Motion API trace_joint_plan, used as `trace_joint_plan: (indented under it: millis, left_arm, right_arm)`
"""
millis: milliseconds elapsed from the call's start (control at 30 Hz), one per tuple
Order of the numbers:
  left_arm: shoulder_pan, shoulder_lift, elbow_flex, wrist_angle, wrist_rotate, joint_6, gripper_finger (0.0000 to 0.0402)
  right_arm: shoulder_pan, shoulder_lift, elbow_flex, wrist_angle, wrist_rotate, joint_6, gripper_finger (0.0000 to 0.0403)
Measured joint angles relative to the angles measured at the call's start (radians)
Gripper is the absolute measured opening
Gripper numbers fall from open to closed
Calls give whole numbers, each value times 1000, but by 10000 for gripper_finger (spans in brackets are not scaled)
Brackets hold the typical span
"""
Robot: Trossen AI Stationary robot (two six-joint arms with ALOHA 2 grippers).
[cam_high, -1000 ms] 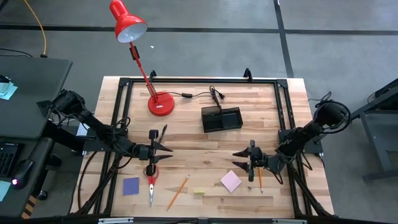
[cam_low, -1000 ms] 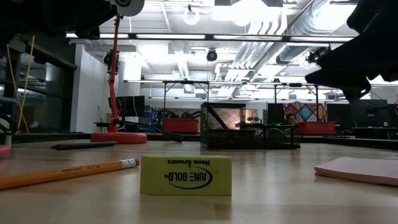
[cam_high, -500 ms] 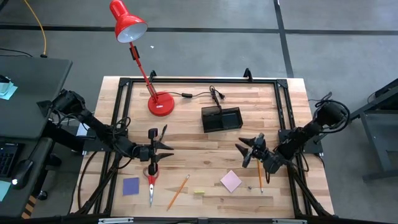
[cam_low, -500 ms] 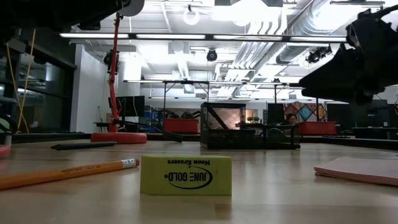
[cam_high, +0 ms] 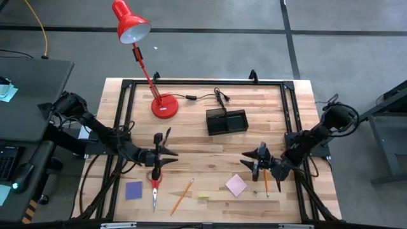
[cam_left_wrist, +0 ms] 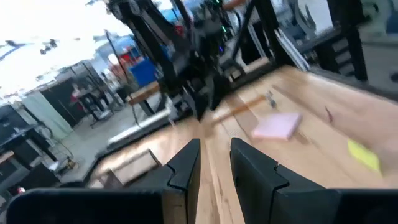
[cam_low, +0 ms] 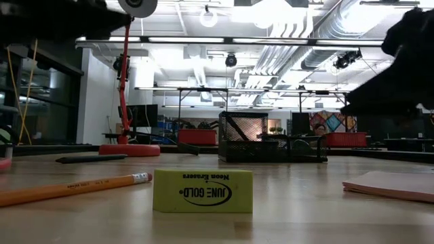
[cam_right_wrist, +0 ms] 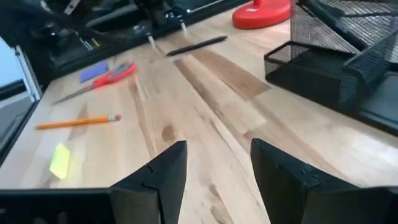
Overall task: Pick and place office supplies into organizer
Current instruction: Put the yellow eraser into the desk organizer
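Both grippers hover open above the wooden table and hold nothing. My left gripper (cam_high: 172, 156) (cam_left_wrist: 214, 168) points toward the table's right, just beyond the red-handled scissors (cam_high: 154, 189). My right gripper (cam_high: 245, 160) (cam_right_wrist: 217, 168) points toward the table's left, just beyond the pink pad (cam_high: 236, 185) and next to a pencil (cam_high: 266, 183). Lying flat near the front edge are a blue pad (cam_high: 133, 190), another pencil (cam_high: 182, 196) and a yellow eraser (cam_high: 203, 196) (cam_low: 203, 190). A black pen (cam_high: 168, 135) lies mid-left. The black mesh organizer (cam_high: 226, 121) stands at the centre back.
A red desk lamp stands on its round base (cam_high: 164, 105) at the back left, its cord (cam_high: 206, 97) running to the right behind the organizer. A black frame (cam_high: 203, 81) borders the tabletop. Bare wood lies between the two grippers.
My right gripper has rolled about its wrist. It swung a little toward the far edge, then came back and tipped lower over the pink pad. Its fingers have stayed equally far apart. The supplies have not moved.
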Motion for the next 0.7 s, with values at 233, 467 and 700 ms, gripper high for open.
trace_joint_plan:
  millis: [233, 467, 700]
  left_arm:
    - [0, 0, 0, -85, 3, -157, 79]
    - [0, 0, 0, -84, -90, -163, 78]
    - [0, 0, 0, -41, -131, -163, 78]
  right_arm:
    - [3, 0, -1, -51, -153, -45, 171]
    - [3, 21, 35, 31, -216, -169, 171]
    - [-20, 200, 256, 47, -255, -394, 171]
